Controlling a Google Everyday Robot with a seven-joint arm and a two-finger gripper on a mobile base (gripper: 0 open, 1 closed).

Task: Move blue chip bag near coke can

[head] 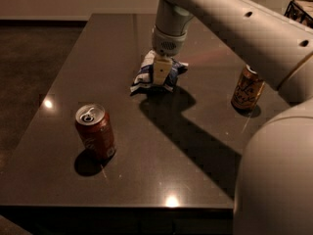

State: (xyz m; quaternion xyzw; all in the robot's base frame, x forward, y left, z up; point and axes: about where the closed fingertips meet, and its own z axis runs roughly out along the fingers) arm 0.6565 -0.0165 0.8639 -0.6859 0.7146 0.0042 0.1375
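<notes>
The blue chip bag [146, 77], crinkled blue and white, lies on the dark table [195, 146] at mid-back. My gripper [162, 74] comes straight down from the arm above onto the bag's middle and is closing on it; one pale finger [162, 70] shows in front, the other is hidden behind it. The bag still rests on the table. The coke can [95, 131], red-brown with a silver top and pull tab, stands upright at the front left, well apart from the bag.
An orange-gold can with dark lettering [247, 88] stands upright at the right, beside my arm. My arm's large pale body [274, 180] fills the right foreground. A dark wire basket [299, 11] sits at the far right back corner.
</notes>
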